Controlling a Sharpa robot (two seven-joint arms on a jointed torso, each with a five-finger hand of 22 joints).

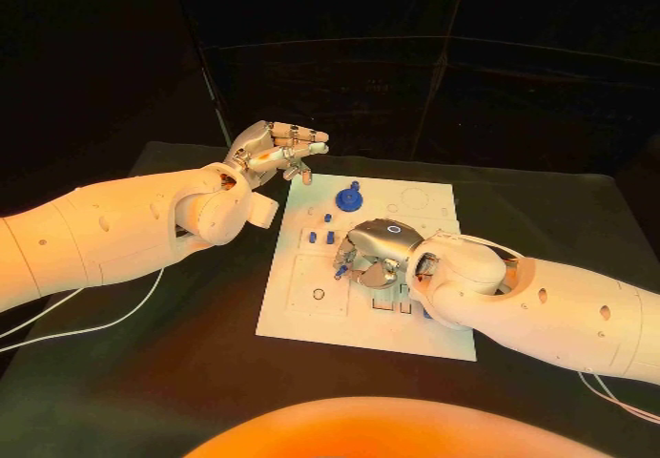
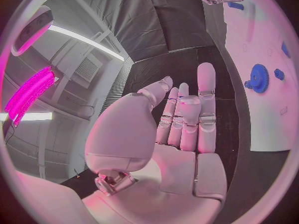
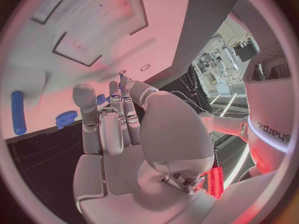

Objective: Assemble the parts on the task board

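The white task board [image 1: 413,329] lies mid-table. A blue gear [image 1: 351,199] [image 2: 258,78] stands near its far edge, with small blue pegs [image 1: 322,235] a little nearer. My right hand [image 1: 374,253] hovers low over the board's middle, fingers pointing down at it. A thin blue part [image 1: 337,272] shows just under its fingertips, and blue bits [image 3: 99,100] peek between its fingers. I cannot tell whether it holds one. My left hand [image 1: 276,153] [image 2: 187,119] is raised off the board's far left corner, fingers straight and empty.
The board has several shallow recesses and holes, such as a square one [image 3: 81,47] and a round one [image 1: 318,296]. A blue peg [image 3: 19,112] lies near the board's edge. Black table [image 1: 165,382] surrounds the board, and a white cable [image 1: 83,329] trails at the left.
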